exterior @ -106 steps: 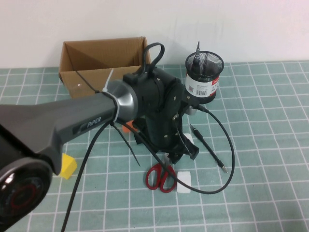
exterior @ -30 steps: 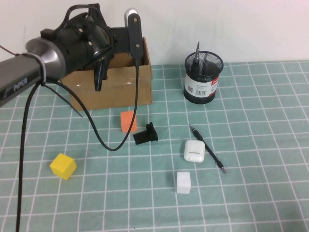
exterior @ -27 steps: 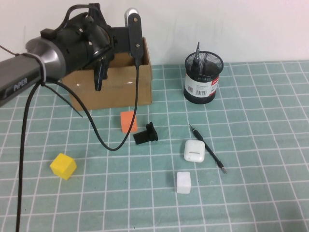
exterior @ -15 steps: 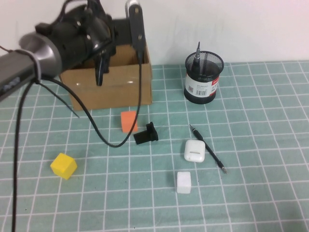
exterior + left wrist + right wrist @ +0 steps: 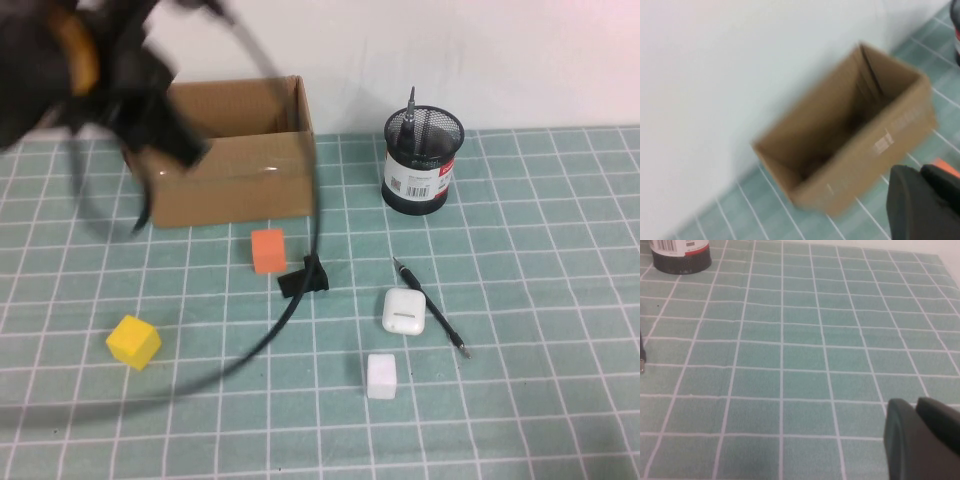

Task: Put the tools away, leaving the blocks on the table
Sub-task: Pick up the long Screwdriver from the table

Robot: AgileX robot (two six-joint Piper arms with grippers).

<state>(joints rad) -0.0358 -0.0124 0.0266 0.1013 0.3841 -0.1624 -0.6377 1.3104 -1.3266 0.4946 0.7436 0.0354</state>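
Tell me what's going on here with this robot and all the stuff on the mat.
The left arm is up by the cardboard box, its left pincer shut and empty. The right pincer is shut too, parked over bare mat. A screwdriver stands in the mesh cup; the thin black tool lies beside the earbud case. Yellow, orange and white blocks sit on the table.

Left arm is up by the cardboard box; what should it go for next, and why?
Probably draw the shut left pincer back from the brown cardboard box, away from the thin black pen-like tool beside the white earbud case: the only tool lying loose. Right pincer stays parked, shut.
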